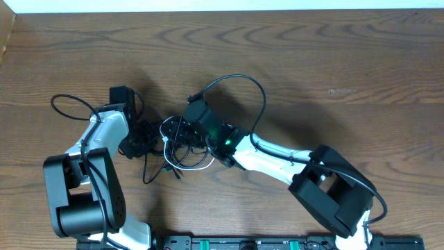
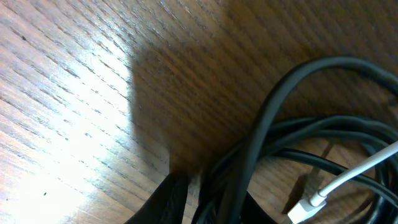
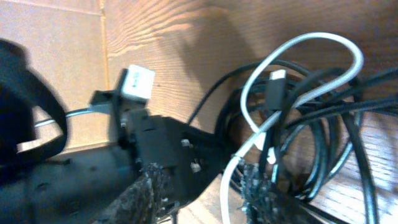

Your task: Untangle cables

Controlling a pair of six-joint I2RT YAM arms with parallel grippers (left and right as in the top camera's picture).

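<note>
Atop wooden table, tangled cables

A brown wood-grain table bears a tangled heap of black cables and one white cable

Surface: brown wood grain with wavy figure; fills most of the overhead view.
Far strip: white band along the top border.
Near rail: black bar with green-lit markings, along the bottom border.
</note>
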